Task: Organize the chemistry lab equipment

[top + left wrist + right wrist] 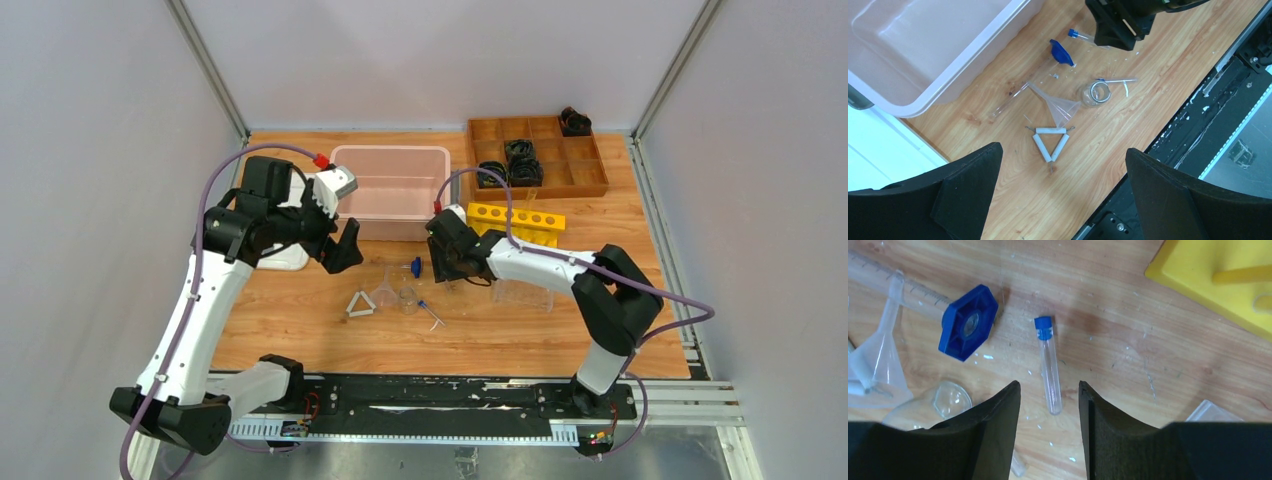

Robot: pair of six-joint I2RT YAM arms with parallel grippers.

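Left tool (1062, 151) wide, empty | right tool (1049, 386) half-open, empty | 2 blue-capped tubes (1049, 370) | 1 funnel (1063, 109) | 1 jar (1095, 93) | 1 triangle (1050, 130)

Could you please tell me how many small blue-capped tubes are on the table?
2. One tube lies under the open right gripper; the other tube lies beside the small jar. Others may be hidden.

Left arm (195, 310) and right arm (535, 262): white link shells, black joints, a purple cable (206, 195) with a red plug (321, 160) on each; matte black pincer fingers (965, 192).
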